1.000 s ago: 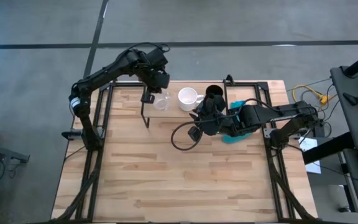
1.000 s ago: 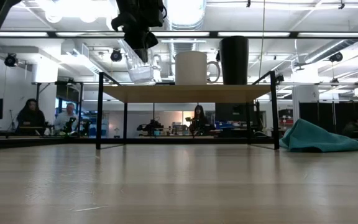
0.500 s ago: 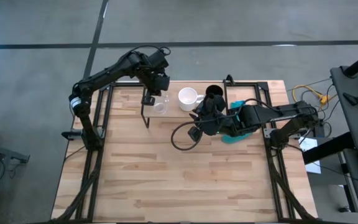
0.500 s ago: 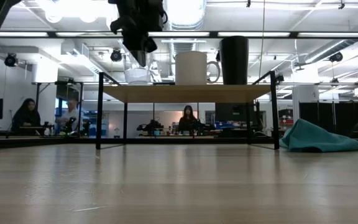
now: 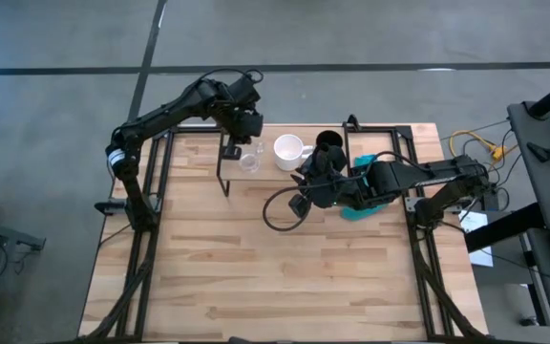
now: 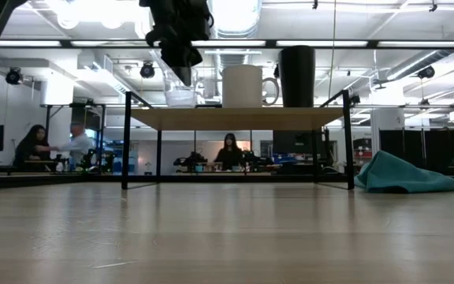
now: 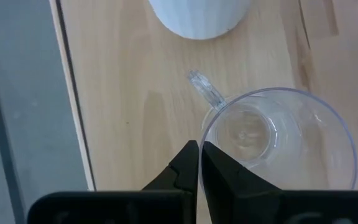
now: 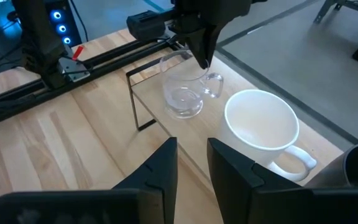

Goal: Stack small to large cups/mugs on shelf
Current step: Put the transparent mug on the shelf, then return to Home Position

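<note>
The small clear glass cup [image 5: 249, 161] [image 6: 181, 95] stands upright on the shelf [image 5: 267, 173] [image 6: 235, 118], at its left end. To its right stand the white mug [image 5: 289, 150] [image 8: 261, 121] and then the black cup [image 5: 329, 145] [image 6: 297, 75], all in one row. My left gripper [image 7: 198, 152] [image 5: 236, 153] is above the glass cup, shut on its rim. My right gripper [image 8: 191, 163] [image 5: 305, 185] is open, hovering off the shelf's near edge by the mug and black cup, touching nothing. My left gripper pinches the glass cup's rim [image 7: 204, 132] between its two fingers, right beside the cup's handle [image 7: 206, 93]. The fingers [image 8: 202, 55] come from above, pointing down. The cup stands upright with its base on the shelf.
A teal cloth [image 5: 356, 212] [image 6: 404, 173] lies on the table to the right of the shelf, under my right arm. A black cable loop [image 5: 280, 212] hangs beside my right gripper. The shelf's thin black legs [image 6: 124, 146] stand at the table's far side. People sit in the room beyond.
My left gripper has come down toward the shelf, still shut on the glass cup. The cup, tilted and lifted clear a second ago, now stands upright on the shelf's left end and has shifted slightly toward the white mug.
</note>
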### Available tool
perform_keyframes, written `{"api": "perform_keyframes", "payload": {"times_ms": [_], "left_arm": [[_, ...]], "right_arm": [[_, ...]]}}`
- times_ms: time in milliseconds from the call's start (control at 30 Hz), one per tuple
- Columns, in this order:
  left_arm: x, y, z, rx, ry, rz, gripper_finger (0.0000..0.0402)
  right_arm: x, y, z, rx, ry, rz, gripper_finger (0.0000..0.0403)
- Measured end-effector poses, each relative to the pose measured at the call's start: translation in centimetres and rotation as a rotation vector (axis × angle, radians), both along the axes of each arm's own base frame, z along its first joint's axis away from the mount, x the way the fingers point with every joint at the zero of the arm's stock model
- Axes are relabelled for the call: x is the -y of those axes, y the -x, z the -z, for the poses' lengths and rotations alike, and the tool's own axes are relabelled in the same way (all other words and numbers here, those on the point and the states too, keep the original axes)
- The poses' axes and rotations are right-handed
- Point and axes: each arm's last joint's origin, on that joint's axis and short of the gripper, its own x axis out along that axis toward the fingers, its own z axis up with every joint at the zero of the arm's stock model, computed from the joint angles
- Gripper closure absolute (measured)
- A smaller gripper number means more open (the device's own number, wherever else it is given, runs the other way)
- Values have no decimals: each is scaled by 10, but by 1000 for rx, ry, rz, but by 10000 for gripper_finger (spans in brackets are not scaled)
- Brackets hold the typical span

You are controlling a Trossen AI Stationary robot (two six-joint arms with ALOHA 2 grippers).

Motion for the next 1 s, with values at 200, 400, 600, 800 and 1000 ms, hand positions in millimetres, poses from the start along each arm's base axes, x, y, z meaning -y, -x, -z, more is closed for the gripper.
{"api": "perform_keyframes", "payload": {"times_ms": [200,400,600,800,1000], "left_arm": [[-1,-2,-1,20,-13,0,402],[-1,-2,0,18,-12,-1,386],[-1,-3,-1,25,-18,1,360],[-3,-6,-2,59,-38,3,358],[9,-8,-11,82,-51,33,358]], "right_arm": [[0,0,0,0,0,0,321],[0,0,0,0,0,0,321],[0,0,0,0,0,0,321],[0,0,0,0,0,0,321],[0,0,0,-8,11,-8,321]]}}
